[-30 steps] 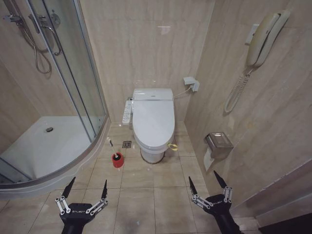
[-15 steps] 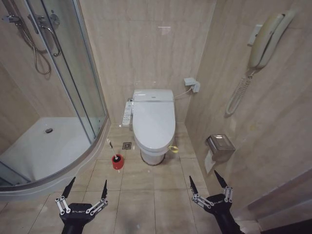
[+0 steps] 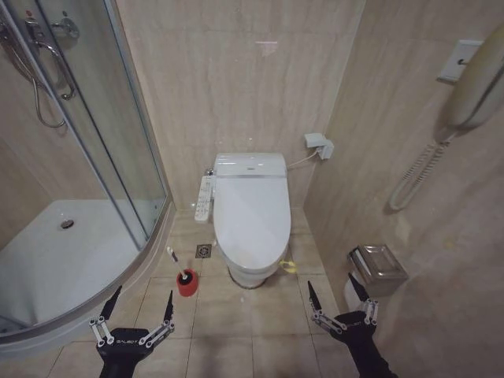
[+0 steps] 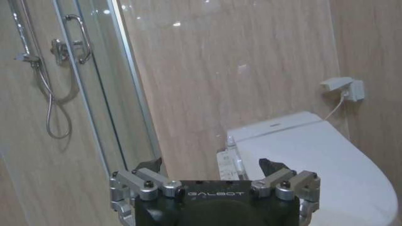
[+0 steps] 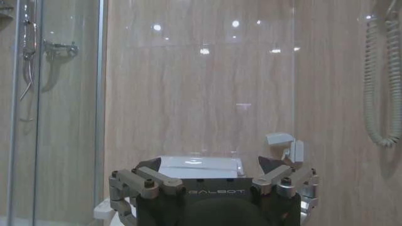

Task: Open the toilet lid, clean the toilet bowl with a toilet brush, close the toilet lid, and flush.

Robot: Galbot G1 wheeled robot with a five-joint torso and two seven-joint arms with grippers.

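Compared with half a second ago, the whole head view has shifted: the toilet sits slightly lower and larger, and the wall phone has slid toward the right edge, so the camera has moved while the fixtures stand where they were. Both grippers hang low at the bottom of the head view, over the beige tiled floor point(image 3: 236, 331) and well apart from everything. The left gripper point(image 3: 138, 307) has its dark pointed fingers spread wide and holds nothing; the right gripper point(image 3: 337, 295) is likewise spread wide and empty. Straight ahead, against the back wall, stands the toilet, its glossy white toilet lid point(image 3: 250, 216) down and shut, covering the toilet bowl point(image 3: 252, 276), of which the white base shows beneath the lid. A small yellow-green loop tag point(image 3: 288, 266) hangs at the lid's right front edge. A button panel point(image 3: 204, 198) runs along the toilet's left side. On the floor just left of the bowl's front, the toilet brush point(image 3: 175, 257) leans in its red holder cup point(image 3: 187, 283). Left of that curves a glass shower enclosure point(image 3: 126, 157) with a white tray point(image 3: 55, 260). On the right wall hang a corded phone point(image 3: 472, 87) and a metal paper holder point(image 3: 378, 269).
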